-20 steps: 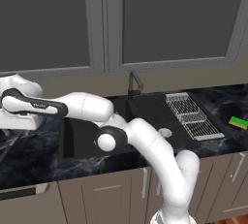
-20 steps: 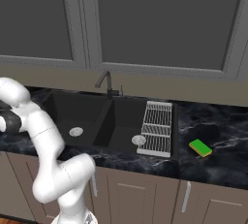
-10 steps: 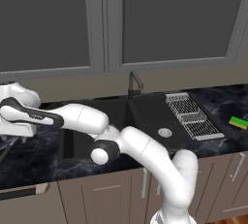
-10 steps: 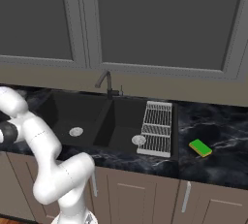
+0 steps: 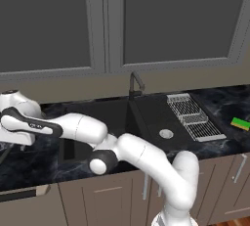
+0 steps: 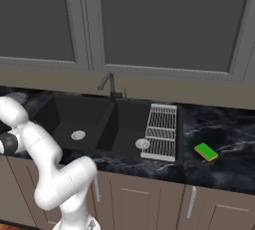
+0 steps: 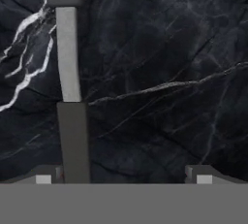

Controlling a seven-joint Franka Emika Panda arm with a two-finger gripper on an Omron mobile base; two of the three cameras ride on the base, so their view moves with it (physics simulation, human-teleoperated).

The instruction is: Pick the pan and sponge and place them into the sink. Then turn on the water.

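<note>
two small dark finger tips of the gripper stand spread wide apart over the black marble counter, gripping nothing. the long thin dark handle of the pan lies on that counter, just beside one tip. farther off sits the large matte black double-basin sink, then the white wire dish rack, and the small green-and-yellow sponge rests on the counter beyond it.
</note>
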